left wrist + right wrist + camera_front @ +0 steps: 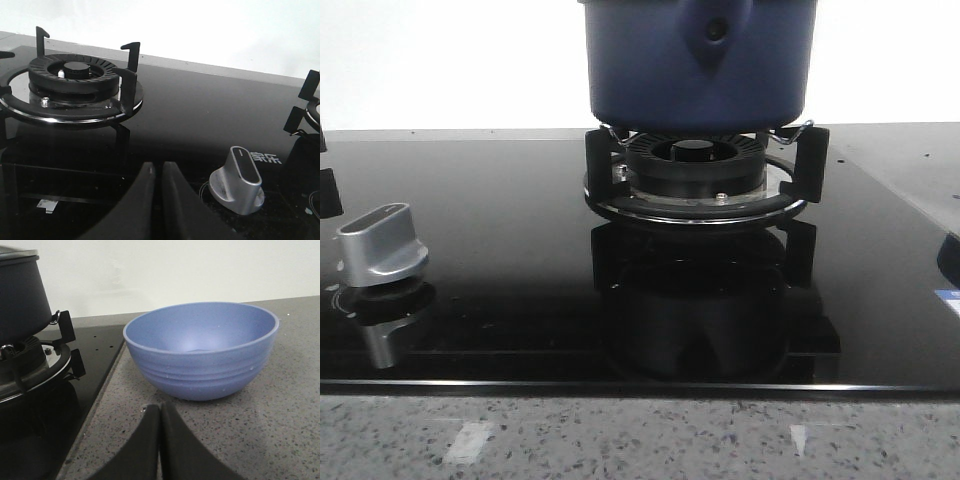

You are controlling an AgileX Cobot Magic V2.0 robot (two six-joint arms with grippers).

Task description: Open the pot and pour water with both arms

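Speckled counter (640, 440), glossy hob (520, 250), matte round pot (698, 60).

Dark-blue pot (698, 60), glossy black cooktop (500, 230), silver knob (382, 245), periwinkle-blue bowl (201, 350), speckled grey counter (270, 425)

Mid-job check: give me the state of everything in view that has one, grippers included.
Pot: upright on the burner, top out of frame in the front view.
Second burner: bare, unlit.
Knob: untouched.
Bowl: upright on the counter, looks empty.
Left gripper: shut, holding nothing.
Right gripper: shut, holding nothing.
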